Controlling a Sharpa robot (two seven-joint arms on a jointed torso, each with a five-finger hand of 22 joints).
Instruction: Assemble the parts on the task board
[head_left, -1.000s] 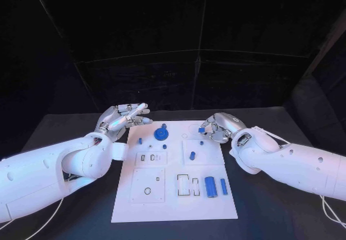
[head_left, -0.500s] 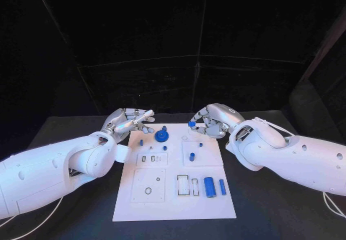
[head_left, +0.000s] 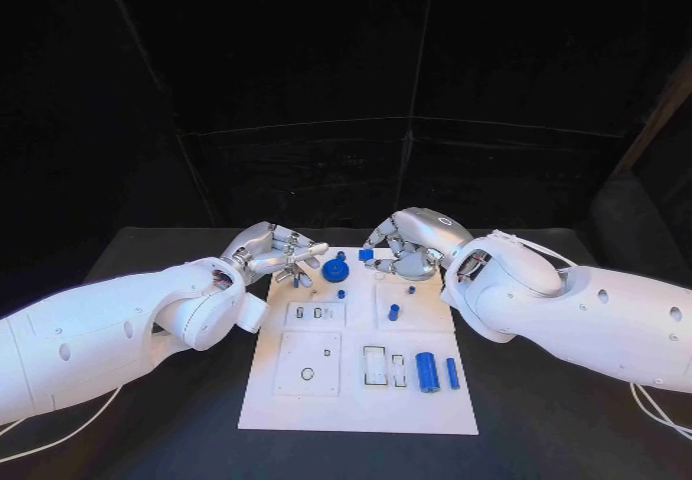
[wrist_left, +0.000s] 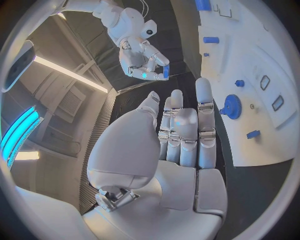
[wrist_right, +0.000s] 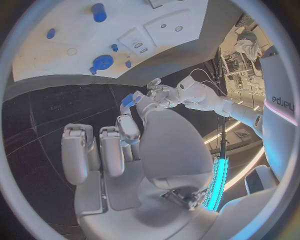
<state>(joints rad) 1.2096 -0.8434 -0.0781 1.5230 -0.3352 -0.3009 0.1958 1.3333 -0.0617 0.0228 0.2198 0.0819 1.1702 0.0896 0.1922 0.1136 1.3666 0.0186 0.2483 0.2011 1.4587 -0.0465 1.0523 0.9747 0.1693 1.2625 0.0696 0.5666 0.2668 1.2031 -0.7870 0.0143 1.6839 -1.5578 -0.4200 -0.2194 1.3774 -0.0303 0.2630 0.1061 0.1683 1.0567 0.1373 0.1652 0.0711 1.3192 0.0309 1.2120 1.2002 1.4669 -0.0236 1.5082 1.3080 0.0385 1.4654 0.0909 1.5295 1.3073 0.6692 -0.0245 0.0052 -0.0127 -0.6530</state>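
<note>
The white task board (head_left: 361, 400) lies in the middle of the table. A blue gear (head_left: 335, 270) stands near its far edge and shows too as the gear (wrist_left: 232, 106) and the gear (wrist_right: 102, 62). My right hand (head_left: 411, 245) hovers over the far end of the board and pinches a small blue part (head_left: 366, 254) at its fingertips; the same part (wrist_right: 128, 100) and part (wrist_left: 164, 71) show in the wrist views. My left hand (head_left: 274, 255) is just left of the gear, fingers stretched out, holding nothing; it appears as the left hand (wrist_left: 181, 135).
Near the board's right front lie a thick blue cylinder (head_left: 426, 372) and a thin blue bar (head_left: 451, 373). A short blue piece (head_left: 392, 312) stands mid-board, with small blue pegs (head_left: 340, 294) around. Black table (head_left: 144, 430) surrounds the board.
My right hand has lifted off the board's far right corner with the small blue part and carried it left toward the gear. The left hand has come closer to the gear.
</note>
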